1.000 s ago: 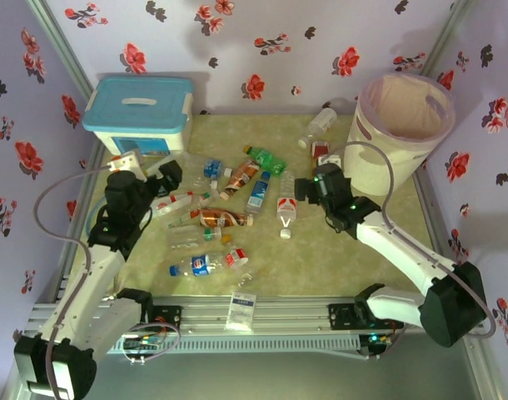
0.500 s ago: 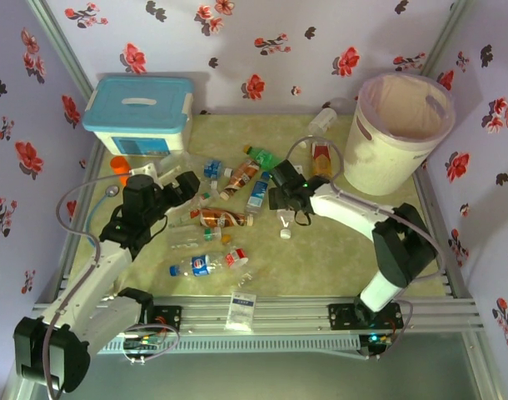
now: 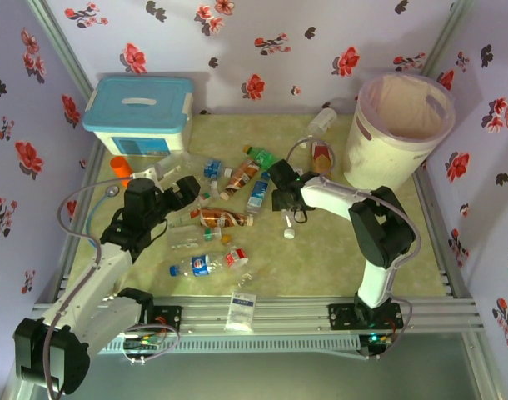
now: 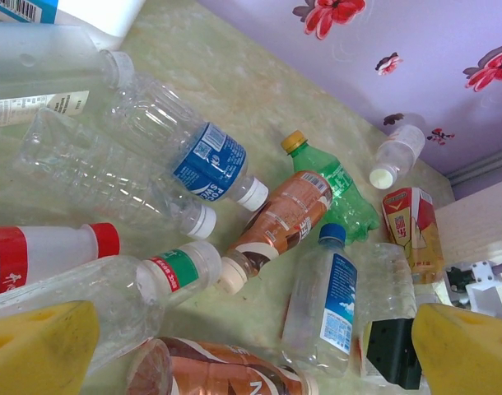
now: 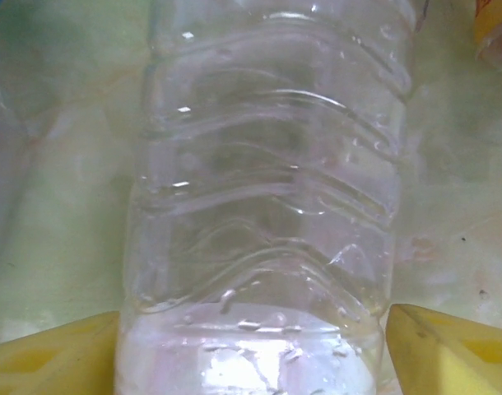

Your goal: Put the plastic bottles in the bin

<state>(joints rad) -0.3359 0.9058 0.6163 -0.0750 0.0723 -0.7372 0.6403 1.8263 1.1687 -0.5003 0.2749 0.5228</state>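
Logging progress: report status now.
Left pincer open above bottles. Right pincer straddles clear bottle, grip unconfirmed. Red-and-yellow-labelled bottle lies between it and bin.

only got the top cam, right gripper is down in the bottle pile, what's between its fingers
Observer: On the right wrist view, a clear ribbed bottle lies between the yellow fingertips, one at each side. Whether they press it, I cannot tell.
Operator: and the left gripper, holding anything
Observer: No. The left wrist view shows the left gripper open, fingers wide apart, with a brown-labelled bottle lying below the gap.
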